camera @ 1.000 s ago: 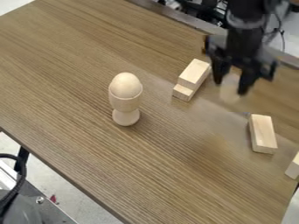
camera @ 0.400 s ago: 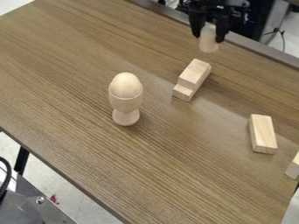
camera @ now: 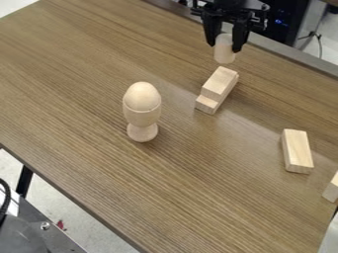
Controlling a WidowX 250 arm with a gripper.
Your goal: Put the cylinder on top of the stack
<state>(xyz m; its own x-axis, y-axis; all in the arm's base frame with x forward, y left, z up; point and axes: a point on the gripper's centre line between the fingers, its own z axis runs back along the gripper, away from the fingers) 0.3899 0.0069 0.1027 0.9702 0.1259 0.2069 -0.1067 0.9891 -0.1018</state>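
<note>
Lately your gripper (camera: 224, 46) had travelled: from right of the stack, it went to the top of the frame, then drifted a little left and down. You had the pale cylinder (camera: 224, 53) clamped between the fingers, roughly upright, its lower end hanging free. It sat in the upper middle of the frame, just above the stack's far end as pictured; you couldn't tell from this slant how much height or depth lay between.

Stack unmoved: upper block (camera: 220, 83) resting on lower block (camera: 206, 104), whose near end stuck out. Egg-topped cup (camera: 142, 111) left of it, loose block (camera: 297, 150) at right, both unchanged.

Meaning for you: the cylinder was secured and the job looked to be at alignment, placing not yet done. Your next move likely called for centring over the upper block, then a slow descent. Risk, in your place: setting it near that narrow block's edge, or nudging the pair while lowering.
</note>
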